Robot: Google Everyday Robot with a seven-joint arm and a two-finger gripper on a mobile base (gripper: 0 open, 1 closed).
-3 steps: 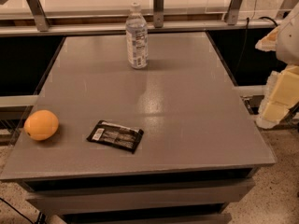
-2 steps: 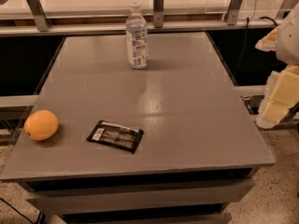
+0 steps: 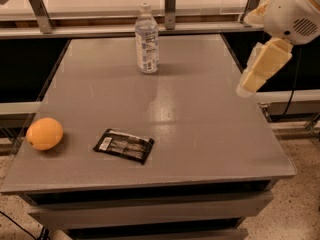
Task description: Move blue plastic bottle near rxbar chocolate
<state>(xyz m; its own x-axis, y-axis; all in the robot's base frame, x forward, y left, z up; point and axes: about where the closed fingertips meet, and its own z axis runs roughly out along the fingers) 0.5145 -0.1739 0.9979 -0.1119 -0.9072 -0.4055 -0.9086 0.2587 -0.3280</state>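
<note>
The blue plastic bottle [image 3: 147,39] stands upright at the far middle of the grey table [image 3: 200,129]; it is clear, with a white cap and a white label. The rxbar chocolate [image 3: 123,145] lies flat near the front left, a black wrapper with its white barcode patch at the left end. My gripper [image 3: 247,88] hangs in the air over the table's right edge, cream-coloured and pointing down and to the left. It is well to the right of the bottle, touches nothing and holds nothing.
A round orange fruit [image 3: 45,133] sits at the table's front left edge, to the left of the bar. A metal rail with upright posts [image 3: 170,6] runs behind the table. The robot's white arm housing [image 3: 292,11] fills the top right corner.
My gripper and arm have moved up and to the left, from beside the table's right side to over its right edge. The bottle, bar and orange have not moved.
</note>
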